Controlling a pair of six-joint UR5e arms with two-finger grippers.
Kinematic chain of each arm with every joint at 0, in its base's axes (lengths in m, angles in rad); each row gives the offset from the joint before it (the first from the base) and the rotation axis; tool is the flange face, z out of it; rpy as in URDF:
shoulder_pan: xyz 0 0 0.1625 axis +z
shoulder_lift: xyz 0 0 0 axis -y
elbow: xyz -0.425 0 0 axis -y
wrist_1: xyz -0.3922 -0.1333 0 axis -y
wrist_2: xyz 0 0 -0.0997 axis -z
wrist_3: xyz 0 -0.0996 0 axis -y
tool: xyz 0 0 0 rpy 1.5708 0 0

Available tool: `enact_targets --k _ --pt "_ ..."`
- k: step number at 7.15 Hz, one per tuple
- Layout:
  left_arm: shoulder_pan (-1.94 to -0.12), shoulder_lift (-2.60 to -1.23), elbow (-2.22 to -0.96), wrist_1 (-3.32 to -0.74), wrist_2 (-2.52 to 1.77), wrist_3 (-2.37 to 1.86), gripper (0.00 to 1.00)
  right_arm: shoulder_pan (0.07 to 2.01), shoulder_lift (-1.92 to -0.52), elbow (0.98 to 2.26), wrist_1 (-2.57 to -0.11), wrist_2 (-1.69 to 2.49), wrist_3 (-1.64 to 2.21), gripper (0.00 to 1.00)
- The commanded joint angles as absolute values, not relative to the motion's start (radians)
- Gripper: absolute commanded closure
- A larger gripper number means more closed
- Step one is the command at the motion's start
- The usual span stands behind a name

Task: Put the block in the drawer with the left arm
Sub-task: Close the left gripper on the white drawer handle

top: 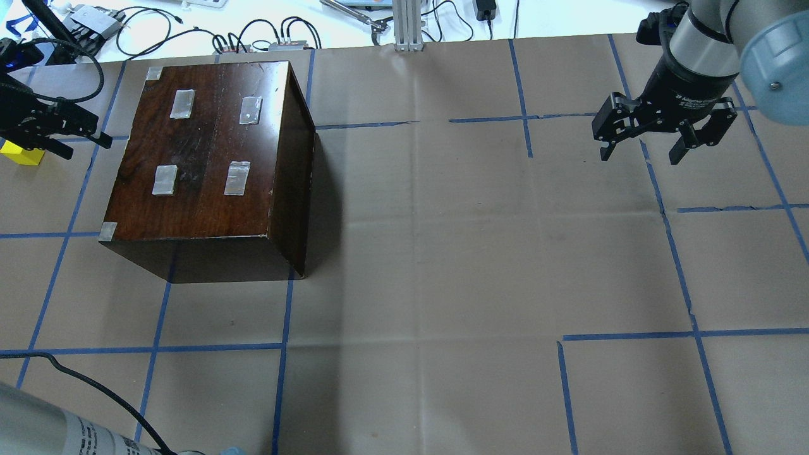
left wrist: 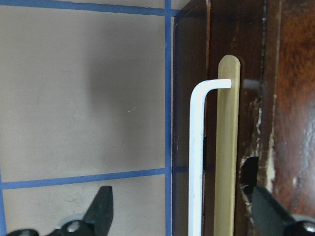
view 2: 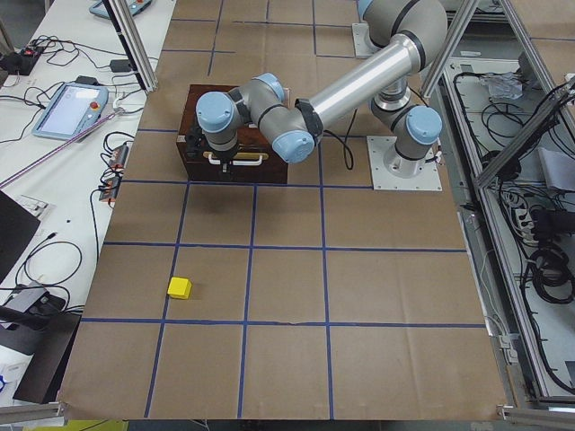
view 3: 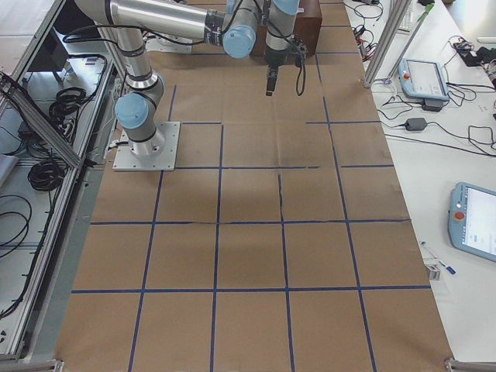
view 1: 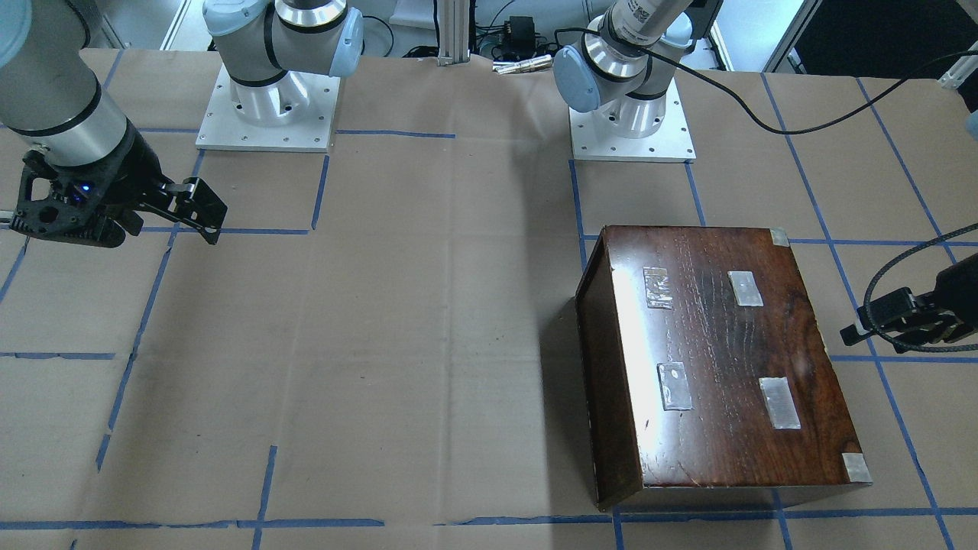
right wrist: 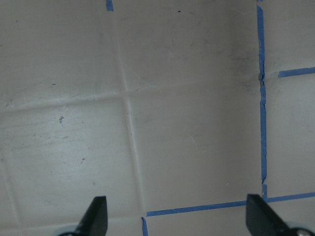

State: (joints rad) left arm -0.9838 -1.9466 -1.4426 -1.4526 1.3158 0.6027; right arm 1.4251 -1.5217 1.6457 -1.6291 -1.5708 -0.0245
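- Block [view 2: 180, 287]: the yellow cube sits bare on the tabletop [top: 442, 253], well apart from the cabinet [top: 208, 158], out in front of its handled face, with nothing holding it.
- Drawer [view 2: 235, 169]: it looks shut, flush in the cabinet's front, so the step in hand is opening it and not yet the pick.
- Left tool [left wrist: 182, 209]: it is still above the white handle at the cabinet's front, with its fingers spread and pinching nothing. Neither finger touches the bar yet.
- Right tool [top: 639, 148]: it hangs far from the cabinet, spread and empty.
- Next move, as I judge it: lower the left tool to the handle and press it together there, then draw straight away from the cabinet's front, keeping the pull level so the tray slides and the cabinet does not drag along. After that, fetch the block.
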Motion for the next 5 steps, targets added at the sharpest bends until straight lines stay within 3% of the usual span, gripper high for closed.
enact_targets --k 1,5 --pt "-0.980 -1.967 -1.454 -1.454 1.298 0.612 0.01 1.425 -1.522 1.646 -1.629 -1.571 -0.025 0.00" --pt "-0.985 -2.005 -1.460 -1.447 1.301 0.630 0.02 1.425 -1.522 1.644 -1.629 -1.571 -0.025 0.00"
